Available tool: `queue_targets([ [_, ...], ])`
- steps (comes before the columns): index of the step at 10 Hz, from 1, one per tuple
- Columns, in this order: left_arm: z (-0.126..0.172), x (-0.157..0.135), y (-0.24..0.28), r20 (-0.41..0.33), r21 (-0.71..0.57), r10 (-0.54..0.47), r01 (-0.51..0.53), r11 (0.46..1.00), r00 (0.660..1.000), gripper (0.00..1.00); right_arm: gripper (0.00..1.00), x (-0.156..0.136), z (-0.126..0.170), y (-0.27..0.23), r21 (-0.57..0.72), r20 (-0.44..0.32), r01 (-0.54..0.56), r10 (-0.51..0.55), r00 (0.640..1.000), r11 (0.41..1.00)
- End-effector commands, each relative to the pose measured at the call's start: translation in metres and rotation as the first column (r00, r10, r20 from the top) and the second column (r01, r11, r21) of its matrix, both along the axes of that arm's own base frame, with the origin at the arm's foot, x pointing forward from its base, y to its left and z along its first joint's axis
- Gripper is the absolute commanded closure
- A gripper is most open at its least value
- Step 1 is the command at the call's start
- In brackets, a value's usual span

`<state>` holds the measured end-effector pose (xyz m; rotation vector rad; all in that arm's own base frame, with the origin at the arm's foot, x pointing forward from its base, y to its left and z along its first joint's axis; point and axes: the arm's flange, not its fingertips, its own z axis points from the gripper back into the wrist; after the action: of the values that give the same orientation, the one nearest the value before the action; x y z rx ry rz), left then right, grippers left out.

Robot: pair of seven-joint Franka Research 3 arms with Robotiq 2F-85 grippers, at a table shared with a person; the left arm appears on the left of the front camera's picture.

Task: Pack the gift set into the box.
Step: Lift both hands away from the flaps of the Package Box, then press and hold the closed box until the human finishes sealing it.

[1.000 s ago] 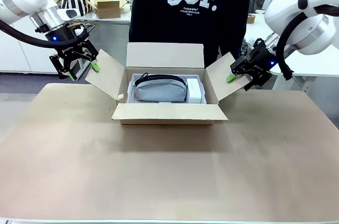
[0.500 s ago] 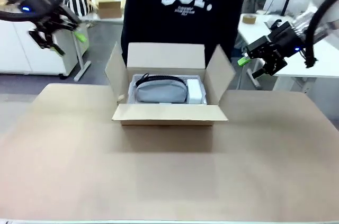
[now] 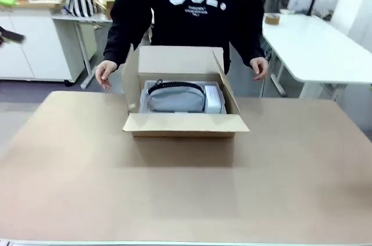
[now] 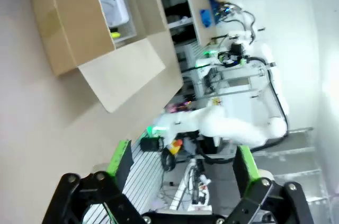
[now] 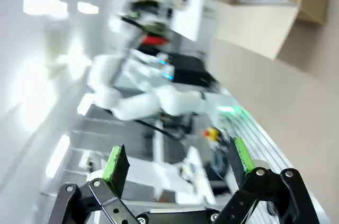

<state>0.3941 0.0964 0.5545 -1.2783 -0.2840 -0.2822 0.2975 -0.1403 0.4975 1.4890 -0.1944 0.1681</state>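
Mid-table, the box (image 3: 185, 124) stands with its near flap folded outward and its far and side flaps upright. The gift set (image 3: 176, 98) lies lengthwise inside, dark trim uppermost, touching a white item (image 3: 214, 99) on its right.

Left gripper (image 4: 183, 159): fingers spread wide, nothing between them. It is well apart from the box, which sits in the upper left of the left wrist view. From there a box wall hides part of the gift set, and the rest shows inside.

Right gripper (image 5: 178, 156): fingers equally wide, empty. The right wrist view is motion-blurred; a box corner and flap are cut off at its upper right edge, contents not readable.

The person's hands hang near the side flaps, one (image 3: 106, 73) on the left, one (image 3: 259, 67) on the right, neither touching cardboard.
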Motion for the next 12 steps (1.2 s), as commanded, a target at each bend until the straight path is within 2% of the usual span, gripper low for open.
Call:
queue_targets([
  [1, -0.034, 0.041, 0.001, -0.061, 0.028, 0.063, -0.062, 0.998, 0.996, 0.00, 0.00, 0.007, 0.015, 0.035, -0.145, 0.001, -0.051, 0.052, 0.999, 0.988],
  [2, 0.000, 0.000, 0.000, 0.000, 0.000, 0.000, 0.000, 1.000, 1.000, 0.00, 0.00, 0.007, 0.015, 0.035, -0.145, 0.001, -0.051, 0.052, 0.999, 0.988],
  [12, 0.000, 0.000, 0.000, 0.000, 0.000, 0.000, 0.000, 1.000, 1.000, 0.00, 0.00, 0.007, 0.015, 0.035, -0.145, 0.001, -0.051, 0.052, 0.999, 0.988],
])
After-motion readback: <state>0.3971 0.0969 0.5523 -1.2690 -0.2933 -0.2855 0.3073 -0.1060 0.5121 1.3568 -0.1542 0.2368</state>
